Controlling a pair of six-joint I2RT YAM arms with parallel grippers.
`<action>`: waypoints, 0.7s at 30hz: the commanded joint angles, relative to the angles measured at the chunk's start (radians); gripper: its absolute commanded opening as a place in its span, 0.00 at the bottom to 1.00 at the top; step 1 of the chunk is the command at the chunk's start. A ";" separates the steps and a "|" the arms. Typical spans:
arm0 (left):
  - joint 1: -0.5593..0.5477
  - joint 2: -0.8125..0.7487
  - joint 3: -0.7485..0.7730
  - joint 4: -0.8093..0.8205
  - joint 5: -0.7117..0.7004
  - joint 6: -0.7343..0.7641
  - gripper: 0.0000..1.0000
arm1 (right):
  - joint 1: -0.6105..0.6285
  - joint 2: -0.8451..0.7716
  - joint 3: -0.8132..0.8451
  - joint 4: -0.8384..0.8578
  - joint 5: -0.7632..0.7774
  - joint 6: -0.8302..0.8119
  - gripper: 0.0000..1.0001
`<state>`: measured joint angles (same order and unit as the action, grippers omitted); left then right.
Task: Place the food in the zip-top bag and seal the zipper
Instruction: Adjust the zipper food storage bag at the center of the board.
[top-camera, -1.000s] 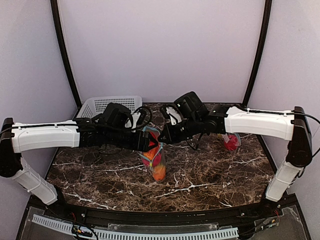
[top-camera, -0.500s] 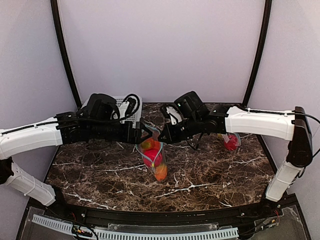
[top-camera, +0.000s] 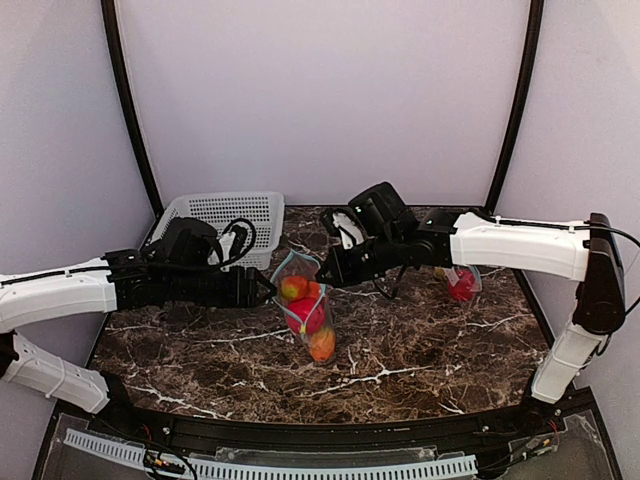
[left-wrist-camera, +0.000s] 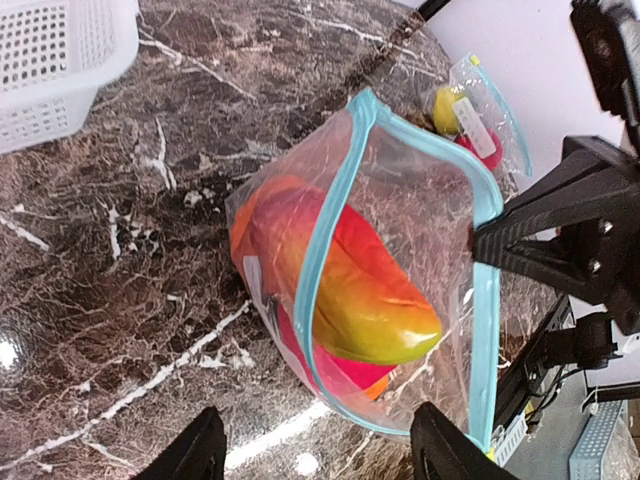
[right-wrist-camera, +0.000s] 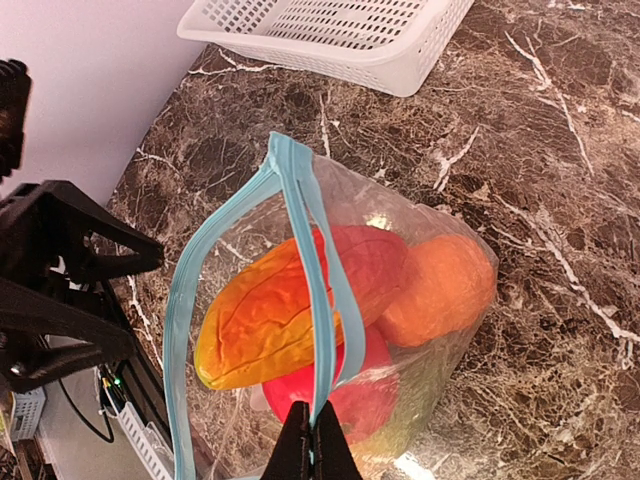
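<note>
- Is the food (right-wrist-camera: 300, 310) in yet?
- Yes. The red, orange and yellow fruits sit inside the zip-top bag (right-wrist-camera: 400, 195), which hangs right under the right gripper (right-wrist-camera: 312, 450)
- So what is the job now?
- I think it is closing the zipper (left-wrist-camera: 335, 190). The blue top gapes wide
- What are the hands doing?
- The right gripper is pinched tight on one blue edge. Its arm is stretched out long and tipped down. The left gripper (left-wrist-camera: 325, 455) has its fingers spread apart and holds nothing. Its arm lies low and flat, with the bag just in front of its tips
- What comes next?
- The left one likely needs to press both blue edges together, then slide along gently
</note>
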<state>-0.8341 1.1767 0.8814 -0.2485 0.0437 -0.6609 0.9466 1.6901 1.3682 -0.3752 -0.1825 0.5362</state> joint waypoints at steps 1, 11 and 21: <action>0.004 0.031 -0.048 0.120 0.081 -0.074 0.61 | 0.011 -0.023 0.028 0.003 0.001 0.001 0.00; 0.009 0.103 -0.062 0.207 0.109 -0.090 0.27 | 0.012 -0.023 0.027 0.004 -0.001 0.000 0.00; 0.016 0.170 0.103 0.303 0.246 -0.087 0.01 | 0.012 -0.040 0.133 -0.097 0.077 -0.054 0.00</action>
<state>-0.8223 1.3437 0.9070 -0.0212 0.2077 -0.7456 0.9478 1.6901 1.4311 -0.4423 -0.1593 0.5171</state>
